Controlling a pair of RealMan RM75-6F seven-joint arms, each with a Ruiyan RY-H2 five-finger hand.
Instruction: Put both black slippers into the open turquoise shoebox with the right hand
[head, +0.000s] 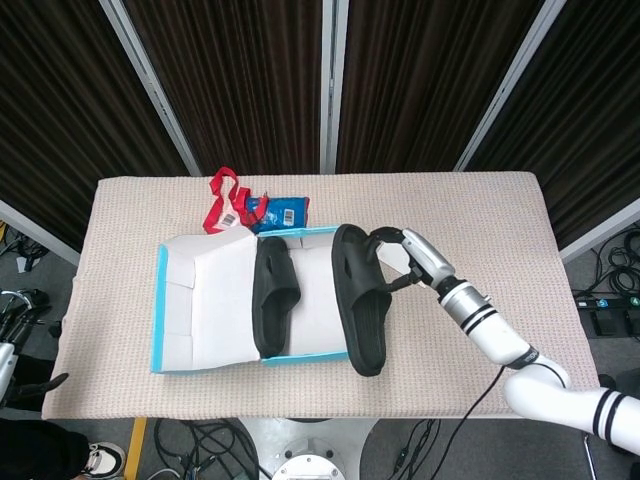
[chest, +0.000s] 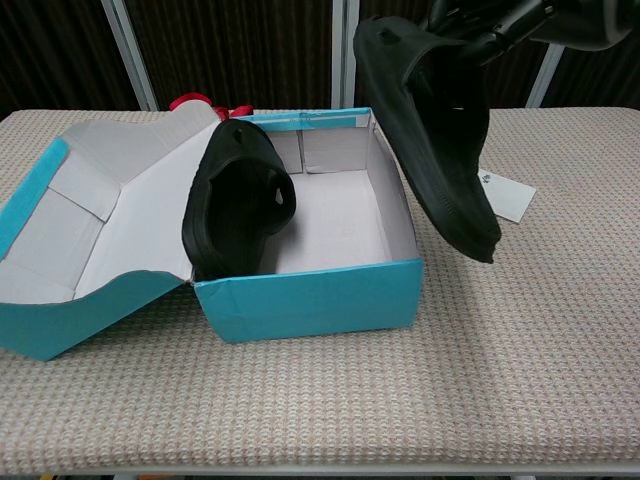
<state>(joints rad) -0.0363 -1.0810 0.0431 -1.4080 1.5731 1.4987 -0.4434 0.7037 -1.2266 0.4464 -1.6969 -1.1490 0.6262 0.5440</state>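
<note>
looks like a robot test room or lab, set up as a staging booth: one table (head: 500, 215) under a beige woven cloth sits in front of black pleated curtains (head: 250, 80) hung between bare metal poles (head: 150, 85). loose cables (head: 610, 270) trail over a grey floor at the right edge, more wiring (head: 200, 440) hangs below the table's front, and a white robot arm (head: 520, 355) with black bands reaches in over the cloth.

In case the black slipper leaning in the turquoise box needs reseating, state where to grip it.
Grip the upper strap of the black rubber slipper leaning in the box from the right, over the box's open floor: it stands on edge against the grey lid flap, its strap opening facing right.
</note>
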